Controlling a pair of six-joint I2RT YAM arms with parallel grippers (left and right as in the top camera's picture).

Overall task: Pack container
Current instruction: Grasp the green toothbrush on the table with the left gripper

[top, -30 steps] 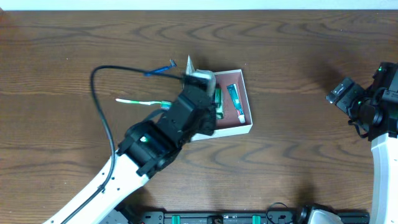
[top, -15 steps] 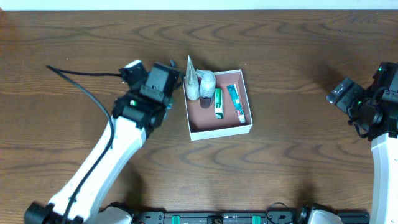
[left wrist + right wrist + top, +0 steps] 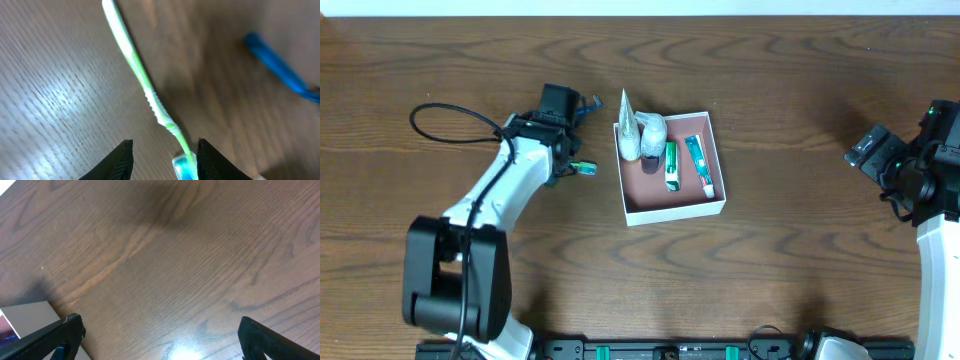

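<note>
The container (image 3: 718,204) is a shallow white-walled box with a reddish-brown inside, right of the table's centre. It holds two small tubes (image 3: 671,165), a grey-white bundle (image 3: 647,134) and an upright white sachet (image 3: 624,112). A green-and-white toothbrush (image 3: 142,82) lies on the wood left of it. My left gripper (image 3: 164,162) is open low over it, and the blue-bristled head (image 3: 183,168) sits between the fingers, nearer the right one. Overhead, only the toothbrush head (image 3: 583,168) shows beside the left gripper (image 3: 563,155). My right gripper (image 3: 161,330) is wide open over bare wood at the far right.
A blue razor (image 3: 588,104) lies just behind the left wrist, close to the container's back-left corner, and shows in the left wrist view as a blue razor handle (image 3: 276,65). A black cable (image 3: 450,110) loops left of the arm. The container's corner (image 3: 25,314) shows beside the right gripper's left finger.
The left arm has swung from over the container's left side back to the left and now hovers above the toothbrush. The right arm has not moved.
</note>
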